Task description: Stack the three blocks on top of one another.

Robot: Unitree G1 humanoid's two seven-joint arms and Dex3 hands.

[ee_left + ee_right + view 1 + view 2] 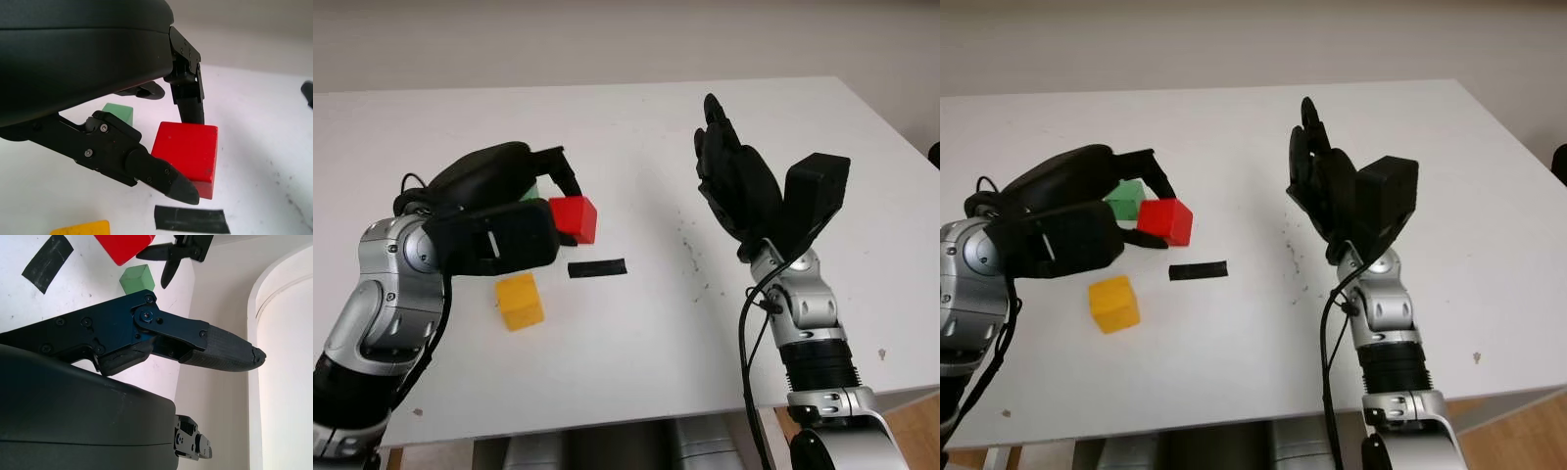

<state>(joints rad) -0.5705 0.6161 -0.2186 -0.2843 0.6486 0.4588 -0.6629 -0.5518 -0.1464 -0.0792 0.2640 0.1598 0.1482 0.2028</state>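
Left robot hand (543, 186): glossy black shell, jointed black fingers fastened with small screws. Right robot hand (729, 171): same black build, boxy black wrist housing. Both forearms silver metal, ribbed black collars, loose black cables.

The left hand (1151, 211) reaches in from the left, forearm bent at the elbow, its fingers (166, 178) curled around the red block (188, 152); the block seems lifted off the desk (636, 323), though contact is hard to judge. The right hand (729, 176) is open, held about level above the desk's right half, with its forearm reaching forward.
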